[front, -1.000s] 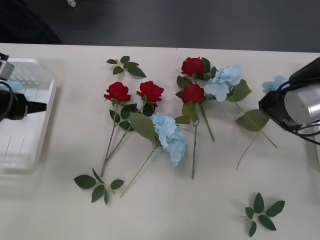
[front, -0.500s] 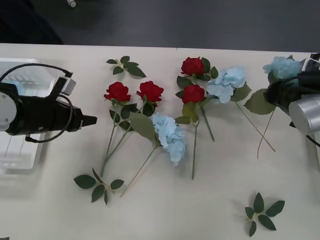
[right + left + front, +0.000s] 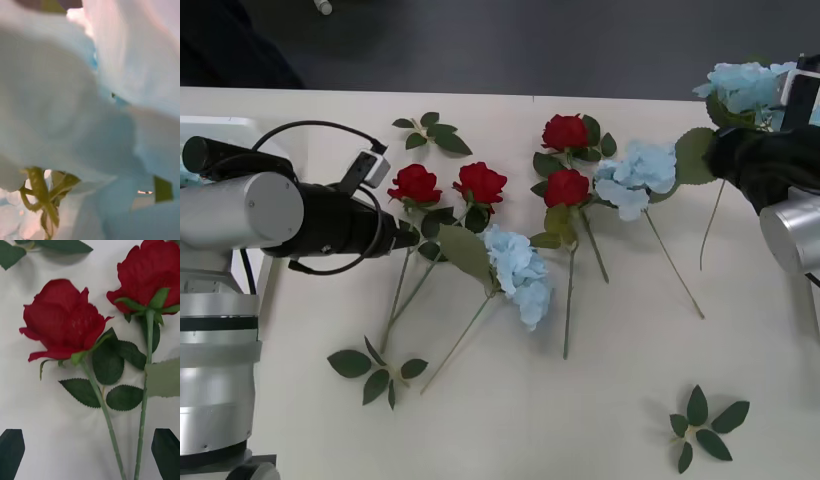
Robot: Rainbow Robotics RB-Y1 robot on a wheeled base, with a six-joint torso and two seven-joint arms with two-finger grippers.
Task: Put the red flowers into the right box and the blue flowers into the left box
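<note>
Pale bench (image 3: 600, 350) beneath everything, strewn with flowers.

Left box (image 3: 225, 124) at 9 o'clock, mostly hidden behind the left arm (image 3: 240, 215), just a white rim showing. Left arm stretched level from 9 o'clock toward the centre, silver forearm narrowing to a black wrist. Left gripper (image 3: 408, 235) low over the bench, tip just beside the stems of the two leftmost red flowers (image 3: 415, 183). In the left wrist view, black fingers (image 3: 11, 450) spread wide at the two corners, pinching nothing, with a rose head (image 3: 65, 324) and its stem straight ahead between them and a second rose (image 3: 150, 273) alongside.

Right arm (image 3: 790, 230) bent in from 3 o'clock, wrist raised toward 2 o'clock. Right gripper (image 3: 745, 155) closed on the lifted blue flower (image 3: 745, 85), head up at 1 to 2 o'clock, thin stem dangling down toward the bench. Pale petals (image 3: 75, 93) pressed right up against the right wrist camera.

Two more blue flowers (image 3: 520, 270) flat on the bench, one at centre, one toward 2 o'clock beside the other pair of red flowers at 12 to 1 o'clock.

Loose leaf sprigs (image 3: 375, 370) at 7, 5 and 11 o'clock.
</note>
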